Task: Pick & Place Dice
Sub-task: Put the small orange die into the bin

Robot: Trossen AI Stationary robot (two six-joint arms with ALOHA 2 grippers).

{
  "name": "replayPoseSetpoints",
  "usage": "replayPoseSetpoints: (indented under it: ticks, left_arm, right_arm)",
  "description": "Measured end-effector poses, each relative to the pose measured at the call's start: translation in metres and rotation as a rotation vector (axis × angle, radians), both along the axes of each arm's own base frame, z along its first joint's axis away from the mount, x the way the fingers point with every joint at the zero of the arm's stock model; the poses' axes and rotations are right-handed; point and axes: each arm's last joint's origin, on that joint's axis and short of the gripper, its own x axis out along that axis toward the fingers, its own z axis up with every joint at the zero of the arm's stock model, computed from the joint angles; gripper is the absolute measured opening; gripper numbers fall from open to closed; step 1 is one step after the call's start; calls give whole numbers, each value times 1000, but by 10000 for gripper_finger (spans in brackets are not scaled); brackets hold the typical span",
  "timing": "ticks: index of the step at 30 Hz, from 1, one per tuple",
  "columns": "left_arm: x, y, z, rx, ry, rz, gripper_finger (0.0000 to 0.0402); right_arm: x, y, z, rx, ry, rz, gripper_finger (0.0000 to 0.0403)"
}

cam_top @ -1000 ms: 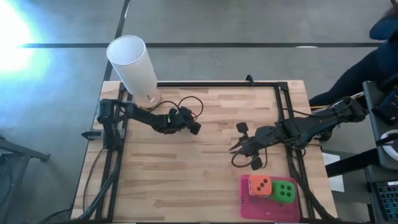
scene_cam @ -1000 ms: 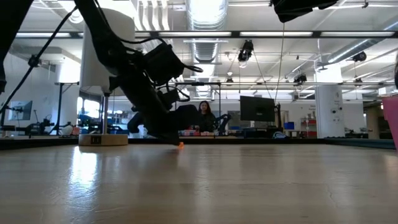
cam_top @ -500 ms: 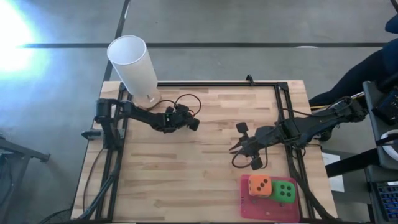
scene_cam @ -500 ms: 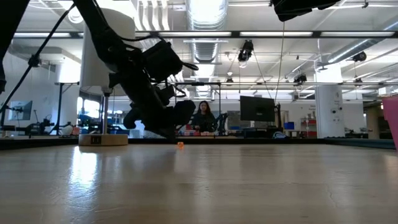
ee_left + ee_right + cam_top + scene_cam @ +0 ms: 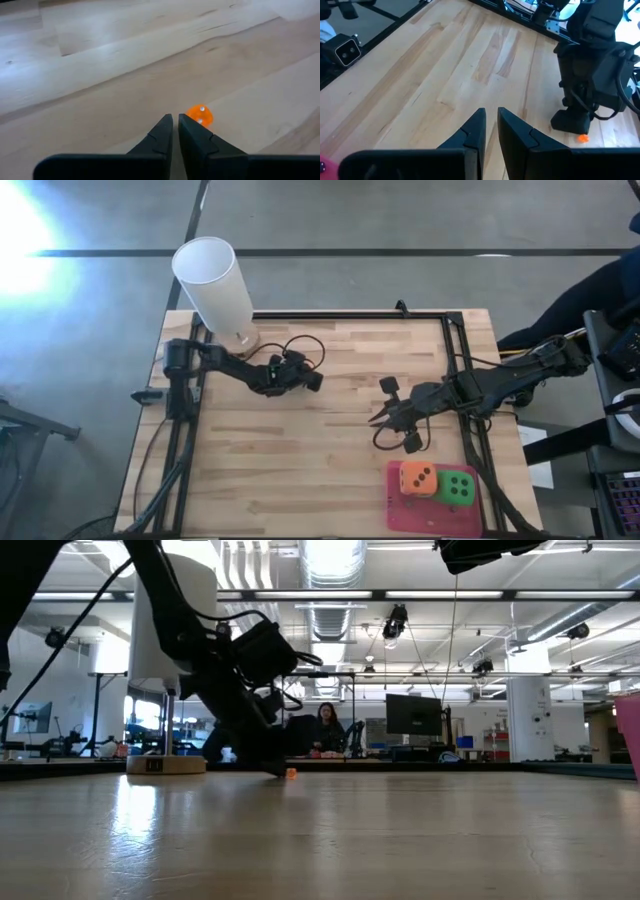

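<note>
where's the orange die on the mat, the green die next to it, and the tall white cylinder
orange die (image 5: 417, 478), high view, on its top face with the pips
green die (image 5: 459, 488), high view, on its top face
white cylinder (image 5: 214, 288), high view, on its side wall

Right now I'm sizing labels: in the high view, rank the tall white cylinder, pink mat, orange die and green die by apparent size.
1. Tall white cylinder, though it rises nearer the camera.
2. Pink mat.
3. Orange die and green die look alike, unranked.

Two dark jointed arms, black looping cables
</note>
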Motion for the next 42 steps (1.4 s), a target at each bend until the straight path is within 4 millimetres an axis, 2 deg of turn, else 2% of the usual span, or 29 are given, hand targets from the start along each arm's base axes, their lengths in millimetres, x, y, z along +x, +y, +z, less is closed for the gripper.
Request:
replayPoseSetpoints:
  ticks: [5, 13, 22, 26, 29, 36, 42]
  left_arm:
    - [9, -2, 1, 10, -17, -48, 35]
    - [44, -5, -9, 53, -5, -106, 35]
    - [71, -22, -4, 37, -31, -227, 35]
    - [71, -29, 1, 47, -24, -262, 35]
    - [68, -32, 12, 72, -23, -255, 35]
    - [56, -48, 53, 172, 56, -252, 35]
    - [29, -79, 91, 250, 102, -275, 35]
  right_arm:
    - [0, 0, 0, 0, -1, 1, 43]
    - [0, 0, 0, -6, -2, 4, 43]
    - [0, 0, 0, -5, -2, 4, 43]
    - [0, 0, 0, -6, -2, 4, 43]
    - [0, 0, 0, -1, -1, 1, 43]
    - [0, -5, 2, 14, -5, -30, 43]
    - [2, -17, -6, 35, 23, -98, 43]
